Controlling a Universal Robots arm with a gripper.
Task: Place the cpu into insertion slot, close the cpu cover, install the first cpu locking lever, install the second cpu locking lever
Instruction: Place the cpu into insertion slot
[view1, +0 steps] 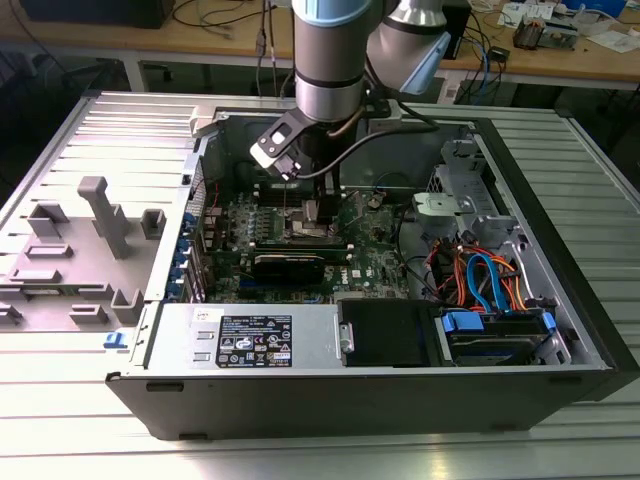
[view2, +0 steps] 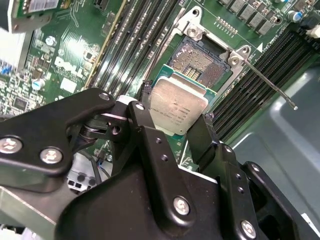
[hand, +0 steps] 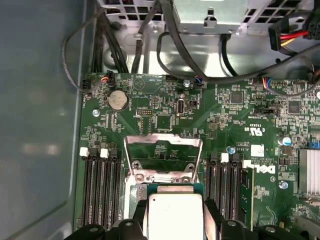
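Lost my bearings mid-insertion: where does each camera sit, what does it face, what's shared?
Exterior view: off the arm, above the open computer case, looking down into it; arm and claw show.
Second wrist view: arm-mounted, looking past the claw at the cpu and insertion slot.
First wrist view: arm-mounted, facing along the board past the raised cpu cover; claw shows.
Shared: both wrist views show the claw-held cpu.

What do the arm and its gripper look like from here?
The arm is a silver-grey cylinder with light blue trim at its joints. A pale grey camera box sits near the wrist, and a thin black cable loops beside it. The gripper is matte black, its linked fingers studded with silver screws.
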